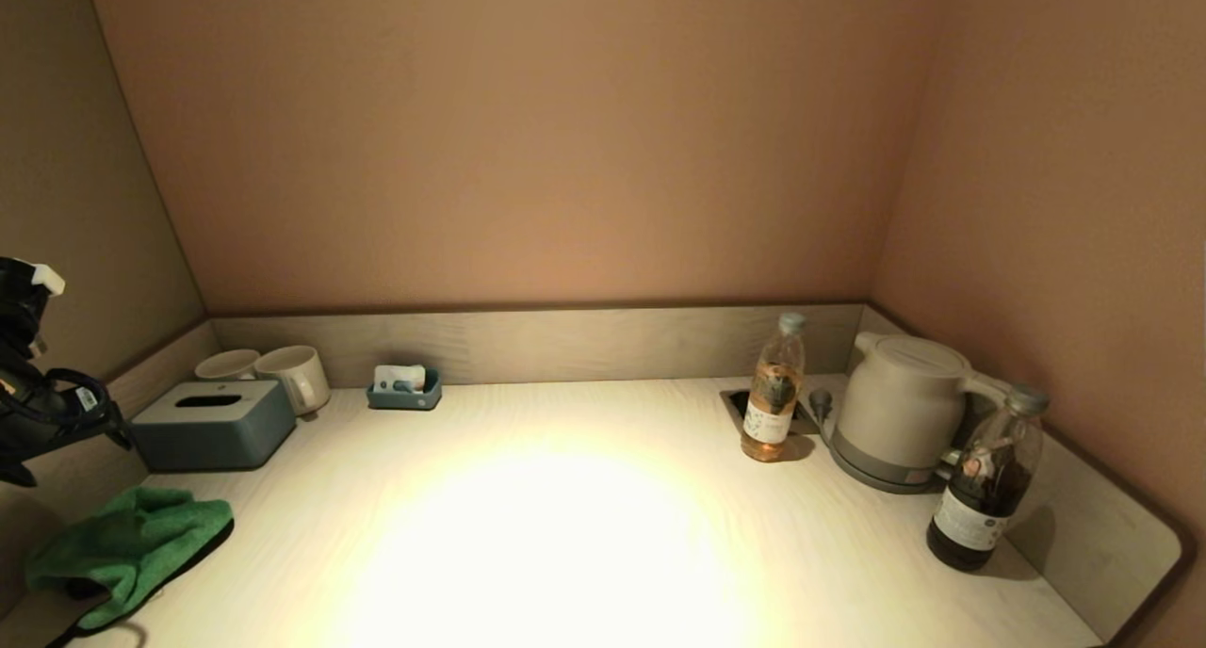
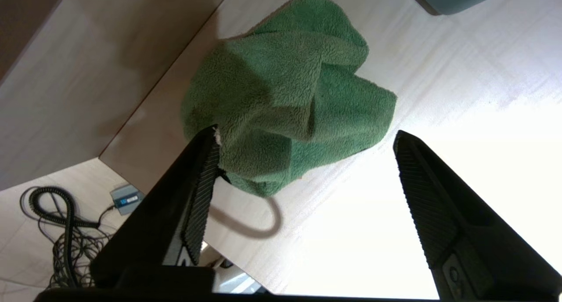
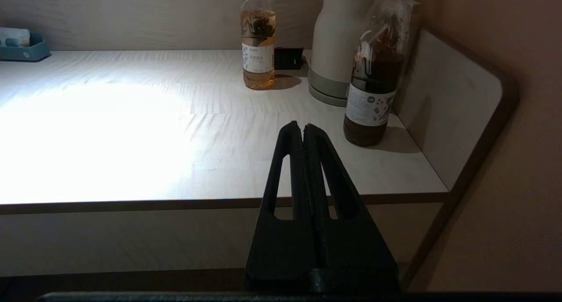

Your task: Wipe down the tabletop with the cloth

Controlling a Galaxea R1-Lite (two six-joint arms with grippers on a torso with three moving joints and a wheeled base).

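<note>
My left gripper [image 2: 303,161] hangs above the near left corner of the worktop [image 1: 603,535], its fingers [image 2: 199,192] spread wide and holding nothing. One finger tip overlaps the edge of the cloth [image 2: 285,100] in the left wrist view; whether it touches I cannot tell. The cloth lies crumpled in a green heap at about eight o'clock from the middle of the worktop, right by the front edge and the left rim. My right gripper [image 3: 304,128] is held well above worktop height at about five o'clock, off the front edge of the worktop, its fingers pressed together on nothing.

Farther back from the cloth, at about ten o'clock, stands a grey-blue tissue box [image 1: 213,425], and just behind it two pale mugs [image 1: 268,370] side by side against the back rim. A small blue tray [image 1: 405,390] sits near them at eleven o'clock.

On the right side, a dark bottle [image 1: 985,483] stands nearest at about three o'clock, close to the right rim. Behind it is a pale kettle [image 1: 900,408] on its base, and beside that, at about one o'clock, a bottle of amber tea [image 1: 773,394] next to the socket cutout [image 1: 738,401].
</note>
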